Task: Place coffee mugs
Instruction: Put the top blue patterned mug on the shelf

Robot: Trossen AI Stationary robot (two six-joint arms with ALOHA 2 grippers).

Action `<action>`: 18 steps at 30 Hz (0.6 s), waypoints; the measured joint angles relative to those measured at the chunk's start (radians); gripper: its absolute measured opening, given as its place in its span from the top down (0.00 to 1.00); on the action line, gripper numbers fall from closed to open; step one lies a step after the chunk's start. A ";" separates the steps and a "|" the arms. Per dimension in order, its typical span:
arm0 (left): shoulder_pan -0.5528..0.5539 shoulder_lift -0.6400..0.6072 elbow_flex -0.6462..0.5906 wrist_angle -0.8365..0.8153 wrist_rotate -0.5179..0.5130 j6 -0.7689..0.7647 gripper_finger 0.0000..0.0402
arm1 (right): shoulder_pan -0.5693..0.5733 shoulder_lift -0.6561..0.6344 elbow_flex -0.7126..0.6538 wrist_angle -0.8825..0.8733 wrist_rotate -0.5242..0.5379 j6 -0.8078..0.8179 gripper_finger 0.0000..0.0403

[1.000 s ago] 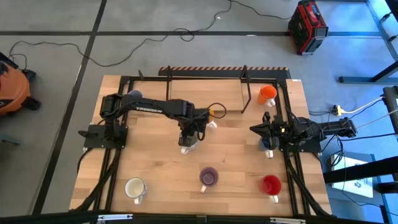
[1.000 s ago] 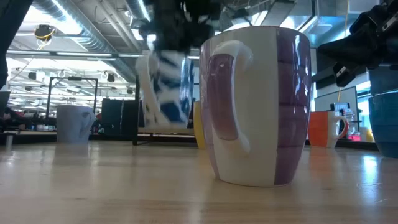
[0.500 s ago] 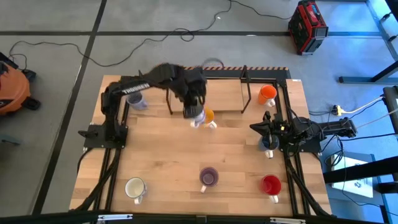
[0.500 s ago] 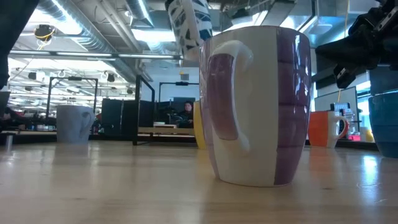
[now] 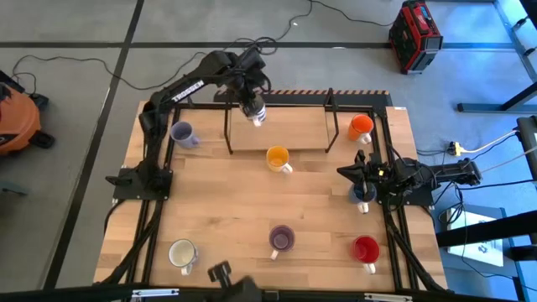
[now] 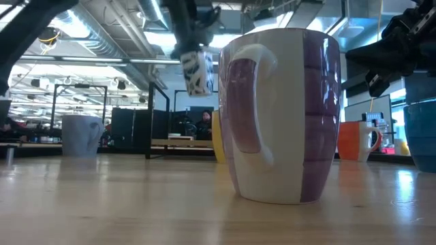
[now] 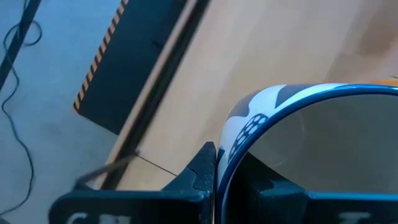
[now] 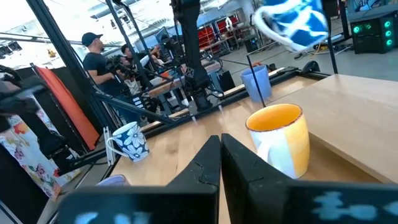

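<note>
Hanging directly beneath the jaws of the left gripper (image 5: 254, 110), the blue-and-white patterned mug (image 5: 258, 114) is lifted clear of the bench (image 5: 319, 210), out over the far edge near the black frame rail (image 5: 277, 93). In the left wrist view the mug's rim (image 7: 298, 99) fills the space just ahead of the jaws, which are closed down onto its wall, one finger outside and one seemingly inside the rim. In the low view the mug's long axis looks close to upright, tilted only a little. Below and nearer than the jaws stands the yellow-orange mug (image 5: 278, 158), while the coming set-down is likely onto the raised wooden shelf under the load. The right gripper (image 5: 359, 178) waits at the right edge beside a blue mug (image 5: 362, 194), fingers pressed together with nothing between them in its wrist view.
</note>
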State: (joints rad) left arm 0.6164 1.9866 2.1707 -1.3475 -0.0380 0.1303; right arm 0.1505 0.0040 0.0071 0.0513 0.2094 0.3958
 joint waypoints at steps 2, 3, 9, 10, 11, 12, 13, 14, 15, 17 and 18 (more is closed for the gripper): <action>0.020 0.035 0.000 0.001 0.000 0.034 0.95 | 0.000 0.000 0.000 0.000 0.000 0.000 0.99; 0.030 0.052 0.000 0.002 -0.001 0.051 0.95 | 0.000 0.000 0.000 0.000 0.000 0.000 0.99; 0.076 0.133 0.000 0.016 -0.002 0.145 0.95 | 0.000 0.000 0.000 -0.001 0.000 0.000 0.99; 0.081 0.146 0.000 0.019 -0.005 0.163 0.95 | 0.000 0.000 0.000 -0.001 0.000 -0.001 0.99; 0.085 0.159 0.000 0.023 -0.007 0.179 0.95 | 0.000 0.000 0.000 -0.001 0.000 -0.003 0.99; 0.090 0.169 0.000 0.029 -0.007 0.197 0.95 | 0.000 0.000 0.000 -0.001 0.000 -0.003 0.99; 0.094 0.177 0.000 0.034 -0.007 0.217 0.95 | 0.000 0.000 0.000 -0.001 0.000 -0.003 0.99; 0.097 0.183 0.000 0.040 -0.010 0.239 0.95 | 0.000 0.000 0.000 -0.001 0.000 -0.003 0.99; 0.101 0.187 0.000 0.046 -0.014 0.258 0.95 | 0.000 0.000 0.000 -0.001 0.000 -0.003 0.99; 0.105 0.196 0.000 0.066 -0.039 0.291 0.95 | 0.000 0.000 0.000 -0.001 0.000 -0.002 0.99; 0.108 0.201 0.000 0.079 -0.045 0.301 0.95 | 0.000 0.000 0.000 -0.001 0.000 -0.002 0.99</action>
State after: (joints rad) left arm 0.7247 2.1873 2.1704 -1.2686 -0.0834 0.4317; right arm 0.1505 0.0040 0.0071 0.0502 0.2092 0.3939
